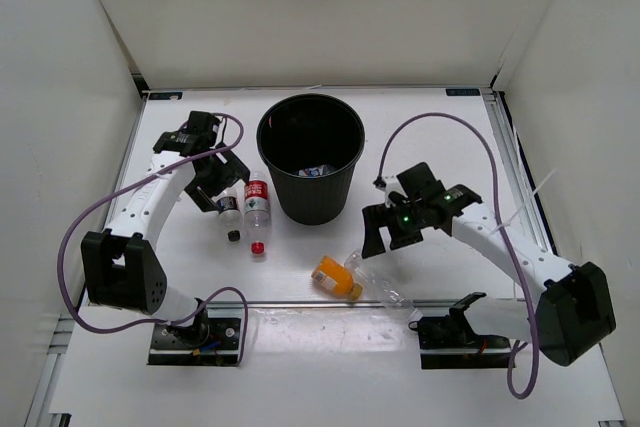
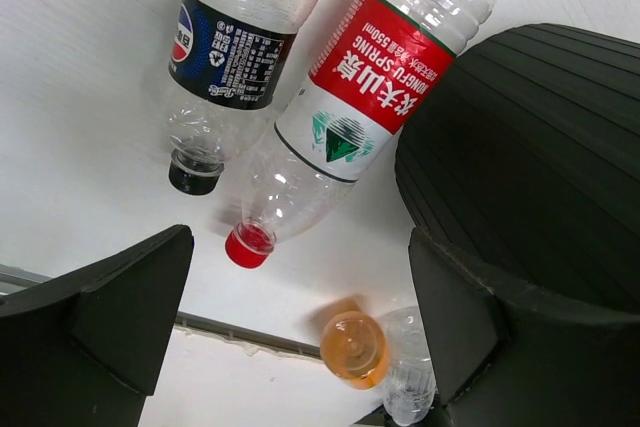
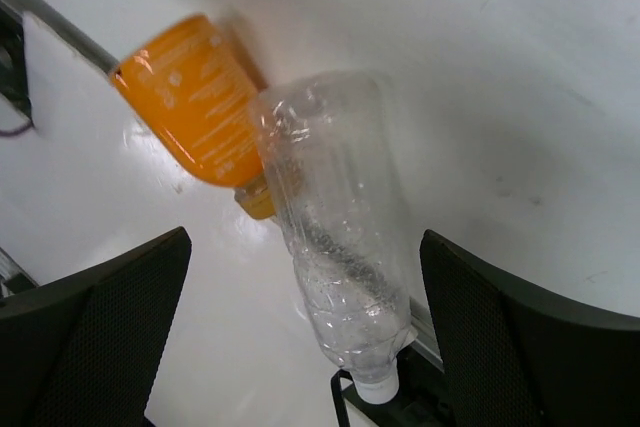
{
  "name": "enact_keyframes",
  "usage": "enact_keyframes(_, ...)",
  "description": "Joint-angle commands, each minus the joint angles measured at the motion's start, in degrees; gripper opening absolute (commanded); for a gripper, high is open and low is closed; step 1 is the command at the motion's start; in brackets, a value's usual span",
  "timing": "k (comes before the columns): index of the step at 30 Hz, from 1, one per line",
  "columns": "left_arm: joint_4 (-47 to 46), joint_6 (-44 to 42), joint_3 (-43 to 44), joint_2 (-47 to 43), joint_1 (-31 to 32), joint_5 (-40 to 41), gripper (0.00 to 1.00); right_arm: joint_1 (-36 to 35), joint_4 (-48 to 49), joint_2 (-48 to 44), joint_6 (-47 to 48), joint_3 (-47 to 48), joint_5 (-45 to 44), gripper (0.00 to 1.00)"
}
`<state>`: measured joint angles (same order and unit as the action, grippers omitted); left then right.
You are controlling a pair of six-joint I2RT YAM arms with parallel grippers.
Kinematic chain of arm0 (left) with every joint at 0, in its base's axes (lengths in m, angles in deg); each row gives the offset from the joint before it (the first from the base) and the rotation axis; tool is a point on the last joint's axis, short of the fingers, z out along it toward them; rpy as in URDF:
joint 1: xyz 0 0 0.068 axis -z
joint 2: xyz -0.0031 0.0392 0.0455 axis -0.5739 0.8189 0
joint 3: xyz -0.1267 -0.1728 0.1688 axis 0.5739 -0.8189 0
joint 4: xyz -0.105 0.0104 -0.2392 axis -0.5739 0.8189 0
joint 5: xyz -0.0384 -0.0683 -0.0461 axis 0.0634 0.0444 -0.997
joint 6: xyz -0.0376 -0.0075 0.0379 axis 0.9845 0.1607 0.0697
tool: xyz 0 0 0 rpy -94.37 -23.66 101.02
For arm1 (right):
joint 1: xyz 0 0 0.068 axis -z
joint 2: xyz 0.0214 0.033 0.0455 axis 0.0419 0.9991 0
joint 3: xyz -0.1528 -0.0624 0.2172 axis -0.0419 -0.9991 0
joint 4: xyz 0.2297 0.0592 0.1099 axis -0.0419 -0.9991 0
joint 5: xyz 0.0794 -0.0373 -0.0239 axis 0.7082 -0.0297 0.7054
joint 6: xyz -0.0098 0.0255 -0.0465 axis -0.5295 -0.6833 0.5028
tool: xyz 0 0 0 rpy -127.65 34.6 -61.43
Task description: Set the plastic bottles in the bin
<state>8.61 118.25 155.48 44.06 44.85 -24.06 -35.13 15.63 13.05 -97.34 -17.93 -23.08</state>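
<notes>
- Your left gripper (image 1: pixel 222 192) has its fingers (image 2: pixel 120 317) spread wide. Nothing is pinched between them and they touch nothing.
- In the left wrist view, the red-label bottle (image 2: pixel 365 77) lies on its side ahead of that gripper. Its red cap points back toward the fingers and stops just short of the gap between them.
- The dark-label bottle (image 2: pixel 230 47) lies just beside the red-label bottle, toward the finger at the view's left, with its black cap also pointing at the gripper. Whether the two bodies touch cannot be told.
- The bin (image 2: pixel 530 167) stands upright just past the opposite finger, close beside the red-label bottle. Contact between them cannot be confirmed.
- In the top view, a pale object (image 1: pixel 318 171) lies at the bottom of the bin. It is too small to identify.
- Your right gripper (image 1: pixel 385 232) is likewise spread open and grips nothing.
- In the right wrist view, the clear unlabelled bottle (image 3: pixel 335 217) lies on its side. It sits in line with the gap between the fingers (image 3: pixel 500 317) and touches neither. Its white cap points toward the camera.
- The orange bottle (image 3: pixel 190 97) lies at an angle beyond the finger at the view's left. Its neck end is in view right beside the clear unlabelled bottle.
- These two bottles rest on the table (image 1: pixel 450 147), between the right gripper and the arm bases and well apart from the bin.
</notes>
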Motion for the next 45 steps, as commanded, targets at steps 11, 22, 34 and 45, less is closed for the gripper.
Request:
enact_keyframes(11,1.1,-0.6,0.7,-4.3,-0.1,0.6,1.0,-7.5,3.4,5.1,-6.3,-5.6,-12.5,0.86)
enact_keyframes(22,1.1,-0.6,-0.4,-4.8,-0.1,0.6,1.0,-10.3,-0.3,19.0,-13.6,-0.9,-20.5,0.44)
enact_keyframes(34,0.5,0.9,-4.3,-7.3,-0.1,3.5,1.0,-10.3,-27.2,4.6,-25.7,41.0,-46.5,0.25)
enact_keyframes(45,-2.6,2.0,-12.1,-12.1,-0.1,5.2,1.0,-10.3,10.8,22.4,4.6,71.8,-48.0,0.38)
